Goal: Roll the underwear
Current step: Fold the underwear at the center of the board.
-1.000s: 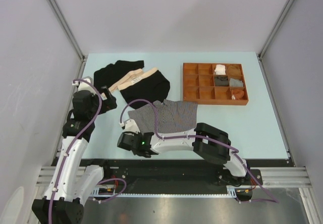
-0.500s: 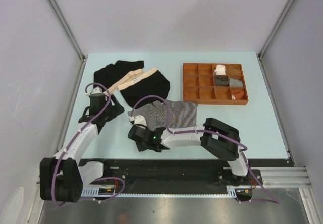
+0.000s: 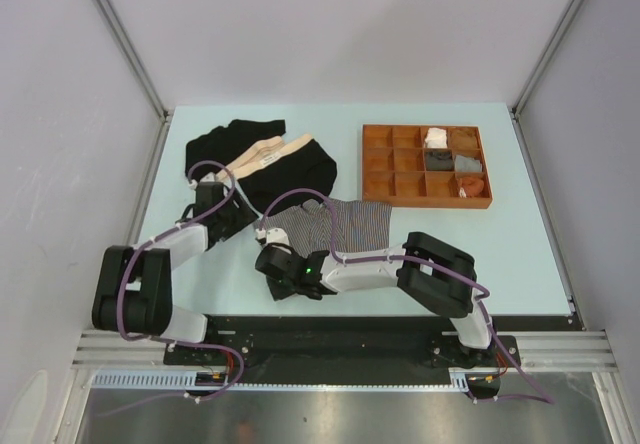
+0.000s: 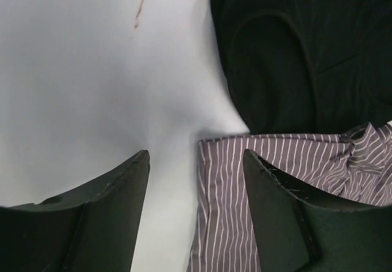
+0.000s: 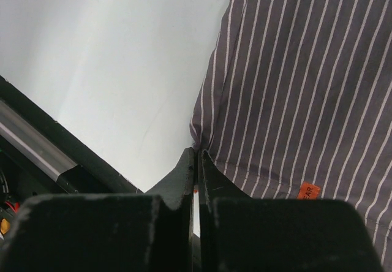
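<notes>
1. Find the grey striped boxer short (image 3: 345, 226) spread flat on the table (image 3: 520, 249), near the front edge and about mid-width, in front of the black briefs (image 3: 298, 174).
2. Note its far-left edge touching one of the black briefs (image 4: 306, 51) in the left wrist view. Cannot tell whether it overlaps.
3. See the black briefs lying side by side at far left, with the beige waistbands (image 3: 265, 152) meeting between them.
4. Left gripper (image 3: 240, 220): low over the table at the boxer's left side. In its own view (image 4: 196, 155), fingers (image 4: 116, 198) spread wide, holding nothing. Left edge of the grey striped boxer short (image 4: 318, 162) lies in the gap.
5. Right gripper (image 3: 268, 249): at the near-left corner of the garment. In its own view (image 5: 197, 155), fingers (image 5: 184, 174) pressed almost together, only a sliver between. Corner of the grey striped boxer short (image 5: 294, 88) runs into the tips and looks pinched there.
6. Note the orange tag (image 5: 308, 190) on the striped cloth, just right of the closed fingers.
7. See the brown tray (image 3: 366, 164) at far right, right up against the far edge of the striped boxer short, with small items in its right-hand compartments.
</notes>
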### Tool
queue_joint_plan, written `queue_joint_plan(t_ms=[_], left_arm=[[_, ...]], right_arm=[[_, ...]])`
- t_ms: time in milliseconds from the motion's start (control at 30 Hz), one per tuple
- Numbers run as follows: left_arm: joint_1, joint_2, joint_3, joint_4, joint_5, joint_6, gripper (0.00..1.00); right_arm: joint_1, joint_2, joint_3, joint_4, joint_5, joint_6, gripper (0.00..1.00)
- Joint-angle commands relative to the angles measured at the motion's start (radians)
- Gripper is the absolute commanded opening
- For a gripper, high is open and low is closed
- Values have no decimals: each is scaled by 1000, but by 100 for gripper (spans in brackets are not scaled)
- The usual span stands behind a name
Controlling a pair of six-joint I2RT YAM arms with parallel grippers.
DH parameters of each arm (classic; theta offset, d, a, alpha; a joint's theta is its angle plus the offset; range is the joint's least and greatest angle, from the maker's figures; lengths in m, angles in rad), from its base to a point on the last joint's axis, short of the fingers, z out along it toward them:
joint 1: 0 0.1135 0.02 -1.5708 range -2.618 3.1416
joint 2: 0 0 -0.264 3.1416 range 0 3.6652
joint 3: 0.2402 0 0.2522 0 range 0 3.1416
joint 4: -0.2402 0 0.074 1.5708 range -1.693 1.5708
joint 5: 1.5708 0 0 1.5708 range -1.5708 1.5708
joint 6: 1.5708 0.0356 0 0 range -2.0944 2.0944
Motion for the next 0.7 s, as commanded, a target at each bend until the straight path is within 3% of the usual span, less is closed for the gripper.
queue_joint_plan(t_ms=[0, 433, 533, 600, 667], left_arm=[[-17, 65, 35, 68, 45, -13, 66], [-75, 141, 56, 19, 6, 25, 47], [-81, 139, 59, 19, -1, 34, 33], [-83, 147, 73, -20, -5, 42, 6], [-84, 148, 73, -21, -3, 43, 0]], right_arm=[[-2, -4, -14, 16, -29, 3, 0], [-6, -16, -17, 28, -31, 1, 0], [-6, -21, -14, 34, -32, -2, 0], [-6, -24, -14, 37, -35, -5, 0], [-6, -32, -15, 46, -44, -12, 0]])
